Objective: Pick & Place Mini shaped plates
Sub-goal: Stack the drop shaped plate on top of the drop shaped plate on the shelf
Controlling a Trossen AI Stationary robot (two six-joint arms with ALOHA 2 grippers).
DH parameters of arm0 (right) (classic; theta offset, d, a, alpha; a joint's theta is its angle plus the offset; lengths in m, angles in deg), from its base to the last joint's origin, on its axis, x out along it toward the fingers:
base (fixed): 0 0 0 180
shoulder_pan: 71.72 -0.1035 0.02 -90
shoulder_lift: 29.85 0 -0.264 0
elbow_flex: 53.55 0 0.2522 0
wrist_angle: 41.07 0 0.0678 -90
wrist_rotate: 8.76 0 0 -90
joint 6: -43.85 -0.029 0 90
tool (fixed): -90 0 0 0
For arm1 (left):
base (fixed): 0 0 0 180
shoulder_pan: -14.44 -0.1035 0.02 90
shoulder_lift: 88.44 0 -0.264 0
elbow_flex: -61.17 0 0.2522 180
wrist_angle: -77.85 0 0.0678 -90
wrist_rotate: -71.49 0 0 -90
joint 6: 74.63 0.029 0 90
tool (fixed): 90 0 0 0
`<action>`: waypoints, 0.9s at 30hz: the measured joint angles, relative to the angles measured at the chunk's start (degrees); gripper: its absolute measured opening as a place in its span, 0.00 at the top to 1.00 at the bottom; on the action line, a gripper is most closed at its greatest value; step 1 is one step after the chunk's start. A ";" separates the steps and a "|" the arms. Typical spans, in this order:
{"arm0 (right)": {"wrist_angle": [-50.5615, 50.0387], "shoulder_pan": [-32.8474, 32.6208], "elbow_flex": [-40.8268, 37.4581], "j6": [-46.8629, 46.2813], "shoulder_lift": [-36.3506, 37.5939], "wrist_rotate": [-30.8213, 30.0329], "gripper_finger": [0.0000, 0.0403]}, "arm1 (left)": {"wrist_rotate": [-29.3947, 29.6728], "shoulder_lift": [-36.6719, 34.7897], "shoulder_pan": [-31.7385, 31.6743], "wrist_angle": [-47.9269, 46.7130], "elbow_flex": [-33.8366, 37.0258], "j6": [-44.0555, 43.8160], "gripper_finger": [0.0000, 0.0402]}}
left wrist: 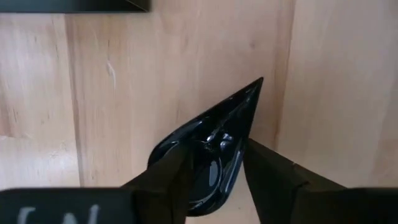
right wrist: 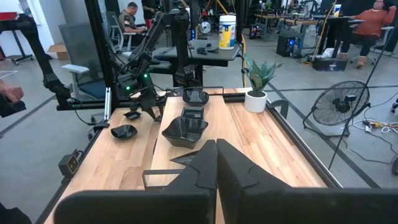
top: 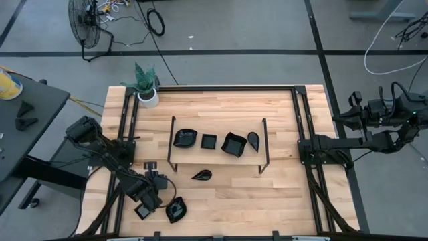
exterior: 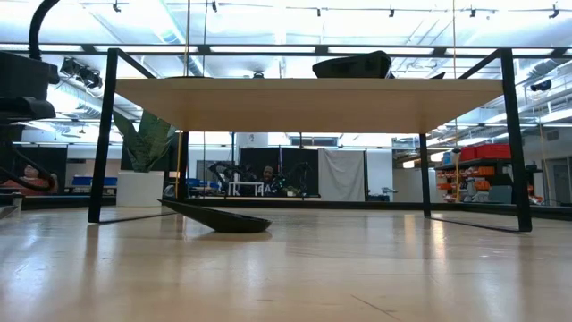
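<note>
The left gripper [left wrist: 214, 171] straddles a glossy black teardrop-shaped mini plate [left wrist: 211, 146] — jaws narrowing on either rim, though whether they grip it I cannot tell — well in front of the thin black wire rack [top: 217, 144]. The plate's long axis points away from the fingers. The right gripper [right wrist: 216, 163] waits closed, off right of the rack.
</note>
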State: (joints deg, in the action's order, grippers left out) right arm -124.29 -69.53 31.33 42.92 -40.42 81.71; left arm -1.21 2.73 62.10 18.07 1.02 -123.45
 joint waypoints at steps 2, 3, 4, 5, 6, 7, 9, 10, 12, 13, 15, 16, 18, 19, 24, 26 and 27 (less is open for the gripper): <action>-0.01 0.00 0.02 0.00 0.00 0.00 0.98 | -0.40 0.00 0.00 0.07 0.00 0.02 0.68; 0.00 0.01 0.01 -0.02 0.00 0.00 0.98 | -0.62 0.00 0.00 0.14 0.00 0.05 0.69; 0.00 0.01 0.01 0.00 0.00 0.00 0.98 | -0.80 0.00 0.00 0.31 0.00 0.06 0.71; 0.00 0.01 0.02 -0.01 0.00 0.00 0.98 | -0.92 0.00 0.00 0.59 0.00 0.07 0.73; -0.01 0.01 0.01 -0.01 0.00 0.00 0.98 | -0.98 0.00 -0.10 0.83 0.00 0.12 0.75; 0.00 0.01 0.00 -0.01 0.00 0.00 0.98 | -1.01 0.00 -0.23 1.05 0.00 0.12 0.76; -0.01 0.02 0.02 0.00 0.00 0.00 0.98 | -1.01 0.00 -0.50 1.21 0.00 0.13 0.80; 0.01 0.00 0.00 -0.02 0.00 0.00 0.98 | -1.01 0.00 -0.66 1.22 0.00 0.12 0.81; -0.01 0.00 0.00 -0.01 0.00 0.00 0.98 | -1.01 0.00 -0.97 1.22 0.00 0.18 0.84; 0.01 0.02 0.02 0.00 0.00 0.00 0.98 | -1.01 0.00 -1.12 1.22 0.00 0.34 0.86; 0.00 0.01 0.01 -0.02 0.00 0.00 0.98 | -1.01 0.00 -1.27 1.22 0.00 0.59 0.88; -0.01 0.01 0.02 -0.01 0.00 0.00 0.98 | -1.01 0.00 -1.29 1.23 0.00 0.60 0.90; 0.01 0.00 0.00 0.00 0.00 0.00 0.98 | -1.01 0.00 -1.29 1.25 0.00 0.60 0.92; 0.00 0.02 0.01 -0.01 0.00 0.00 0.98 | -0.97 0.00 -1.29 1.26 0.00 0.59 0.94; 0.01 0.00 0.02 -0.02 0.00 0.00 0.98 | -2.10 0.00 -1.56 1.45 0.00 0.61 0.98; 0.00 0.02 0.01 0.00 -0.01 0.00 0.98 | -3.19 0.00 -1.66 1.53 0.00 0.61 0.99; 0.00 0.02 0.02 0.00 0.00 0.00 0.98 | -3.64 -0.04 -1.66 1.55 0.00 0.59 0.99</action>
State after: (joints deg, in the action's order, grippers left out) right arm -124.30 -69.51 31.34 42.92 -40.42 81.71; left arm -4.85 2.69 60.44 19.62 1.02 -122.86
